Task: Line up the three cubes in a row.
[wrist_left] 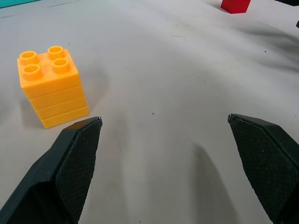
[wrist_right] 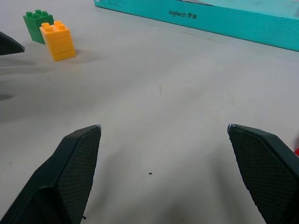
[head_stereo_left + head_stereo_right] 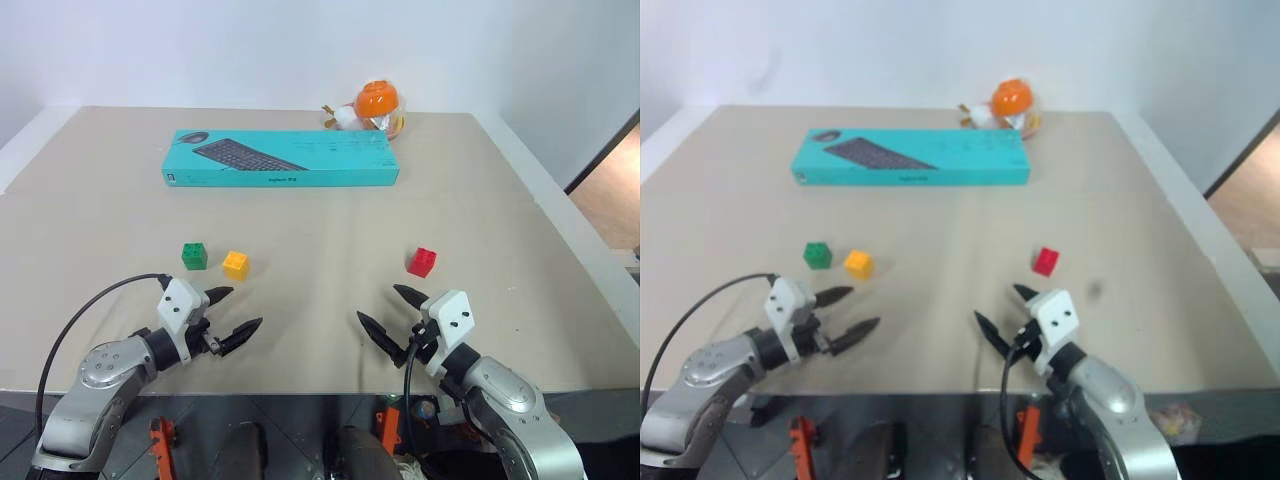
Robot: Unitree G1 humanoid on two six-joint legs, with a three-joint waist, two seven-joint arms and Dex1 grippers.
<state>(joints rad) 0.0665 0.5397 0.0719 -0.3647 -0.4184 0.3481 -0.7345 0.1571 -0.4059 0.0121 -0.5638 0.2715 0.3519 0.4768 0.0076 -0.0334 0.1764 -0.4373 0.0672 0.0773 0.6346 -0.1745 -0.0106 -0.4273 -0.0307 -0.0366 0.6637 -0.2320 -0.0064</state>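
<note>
Cubes unaligned, both grippers empty

Green cube [image 3: 194,256] and yellow cube [image 3: 236,264] are seen just beside each other on table [image 3: 320,215], left-centre. Red cube [image 3: 422,262] is set well apart to the right. Left gripper [image 3: 240,311] is spread wide, nothing held, near yellow cube w/o contact. Right gripper [image 3: 390,311] is likewise spread wide, empty, near red cube, not touching.

Beige table [image 3: 300,230] (wide) against white wall [image 3: 250,50].
</note>
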